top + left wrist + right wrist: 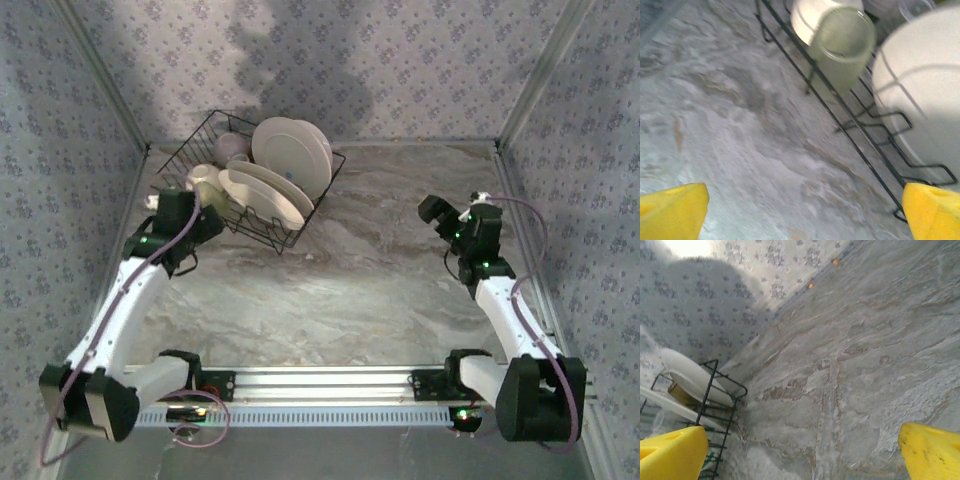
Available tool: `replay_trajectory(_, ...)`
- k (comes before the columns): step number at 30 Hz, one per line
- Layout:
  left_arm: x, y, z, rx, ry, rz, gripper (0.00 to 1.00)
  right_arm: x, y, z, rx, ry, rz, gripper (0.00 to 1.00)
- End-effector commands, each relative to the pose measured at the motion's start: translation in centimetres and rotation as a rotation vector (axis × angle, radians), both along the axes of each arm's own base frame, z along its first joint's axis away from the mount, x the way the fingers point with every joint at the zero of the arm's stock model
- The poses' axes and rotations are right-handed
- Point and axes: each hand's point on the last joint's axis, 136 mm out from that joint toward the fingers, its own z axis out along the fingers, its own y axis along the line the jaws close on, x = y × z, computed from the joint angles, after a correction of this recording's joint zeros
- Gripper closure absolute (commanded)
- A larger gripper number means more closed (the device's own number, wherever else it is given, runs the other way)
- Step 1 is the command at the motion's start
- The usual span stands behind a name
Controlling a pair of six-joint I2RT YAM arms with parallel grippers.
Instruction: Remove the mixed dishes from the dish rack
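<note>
table (370, 270): grey-brown marbled top | walls (420, 60): pale, small floral print, 3 sides, dark shadow on the back one | rail (330, 385): silver, ribbed, along near edge | 2 orange dots (835, 262): at the wall's foot

Bench (380, 270): grey-beige marbled top, with patterned wall panels (60, 120) on the left, back and right. Black wire dish rack (317, 203) sits directly on it in the far-left corner, turned at an angle to the walls, one corner pointing toward mid-bench. Aluminium rail (330, 385) runs along the near edge. Two tiny orange specks (811, 285) at the bench-wall seam in the right wrist view, can't tell what.
</note>
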Motion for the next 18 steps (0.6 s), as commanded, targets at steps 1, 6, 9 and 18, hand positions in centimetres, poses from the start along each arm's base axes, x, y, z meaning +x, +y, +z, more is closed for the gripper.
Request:
replay_trajectory(1,-1.5,-2.0,-2.1,-0.072,0.160,0.031,0.08,-1.2,1.0,0.4,-0.140,0.033,0.029,0.00)
replay_trajectory(6,0.2,-3.9,-4.0,-0.168,0.218,0.102,0.32,-2.4,4.7,1.9,-0.226,-0.002,0.155,0.00)
replay_trajectory(9,1.9,-4.8,-4.2,-0.207,0.208,0.115,0.35,-3.6,6.9,2.7,-0.271,-0.029,0.231,0.00)
replay_trajectory(18,4.6,-5.8,-5.2,-0.291,0.199,0.182,0.38,-6.8,11.9,2.7,-0.327,-0.072,0.408,0.00)
